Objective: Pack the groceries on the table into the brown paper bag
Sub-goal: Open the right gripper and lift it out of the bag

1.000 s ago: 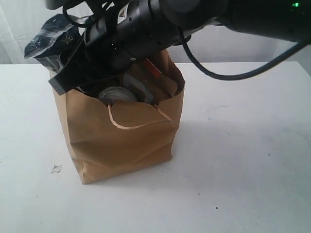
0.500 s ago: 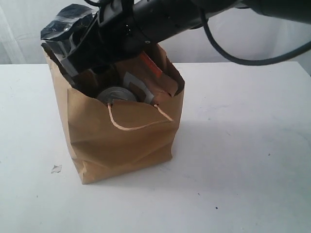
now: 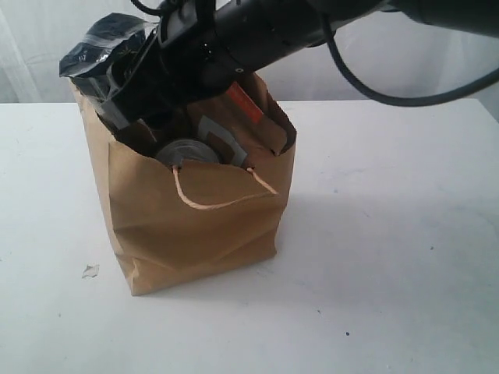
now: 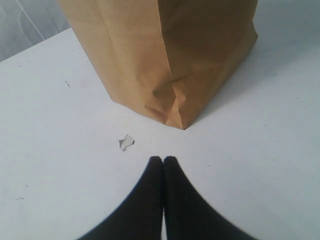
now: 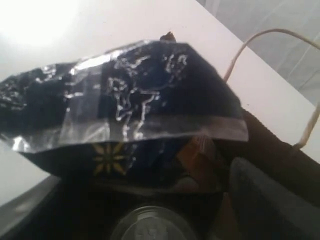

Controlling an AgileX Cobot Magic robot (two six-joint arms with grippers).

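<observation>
The brown paper bag [image 3: 195,226] [image 4: 165,55] stands upright on the white table [image 3: 390,234]. My right gripper [image 3: 136,86] [image 5: 145,200] reaches into its open top at the back left corner. Its fingers stand wide apart around the dark-blue spaghetti packet [image 3: 101,47] [image 5: 130,100], whose top sticks out above the rim. A gap shows between the packet and one finger [image 5: 265,200]. Inside the bag lie a pull-tab can [image 3: 187,149] [image 5: 150,225] and the brown pouch with orange label [image 3: 245,109] [image 5: 197,155]. My left gripper [image 4: 163,160] is shut and empty, well above the table in front of the bag.
A small white crumb [image 3: 90,271] [image 4: 126,142] lies on the table left of the bag, just ahead of the left fingertips. A twisted loop handle [image 3: 222,199] hangs down the bag's front. The right arm [image 3: 312,23] spans the top of the exterior view.
The right gripper has risen slightly at the bag's back left corner. Its fingers have spread wider. The left gripper has stayed shut.
</observation>
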